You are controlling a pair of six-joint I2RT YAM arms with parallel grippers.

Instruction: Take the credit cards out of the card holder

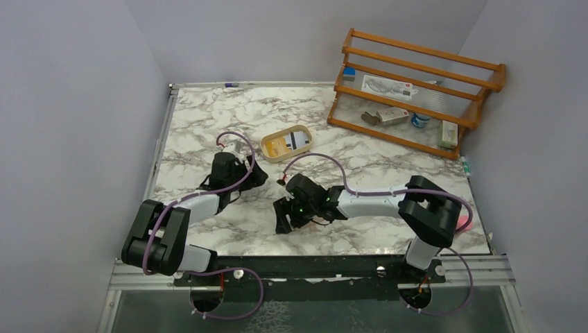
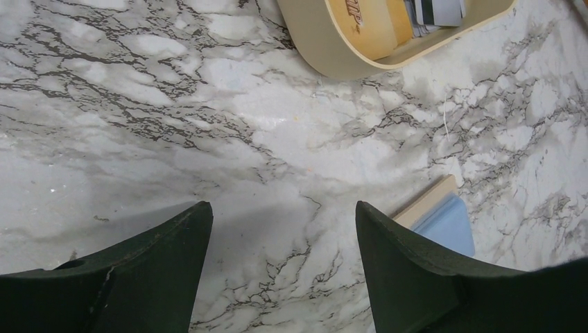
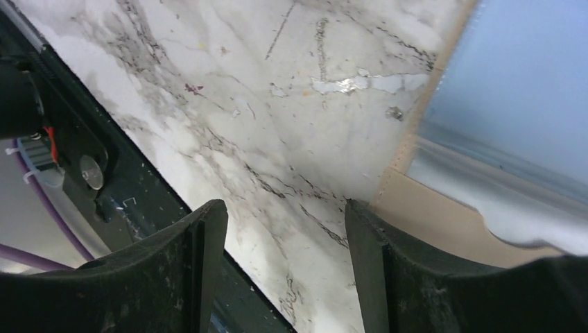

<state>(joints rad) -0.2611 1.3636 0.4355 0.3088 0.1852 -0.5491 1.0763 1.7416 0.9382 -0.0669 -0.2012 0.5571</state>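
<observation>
The tan card holder [image 3: 433, 225] lies open on the marble, with a light blue credit card [image 3: 516, 83] on it. My right gripper [image 3: 284, 202] is open and empty, low over the table. Its right finger [image 3: 388, 263] is at the holder's near edge; its left finger is over bare marble. In the left wrist view a corner of the holder [image 2: 426, 203] and of the blue card [image 2: 447, 225] shows beside the right finger. My left gripper [image 2: 283, 205] is open and empty over bare marble. From above, the arms [image 1: 251, 170] [image 1: 284, 220] hide the holder.
An oval beige tray [image 1: 305, 142] with cards and papers stands behind the grippers, also in the left wrist view [image 2: 326, 55]. A wooden rack [image 1: 416, 90] with small items is at the back right. The black front rail [image 3: 104, 180] runs close to my right gripper.
</observation>
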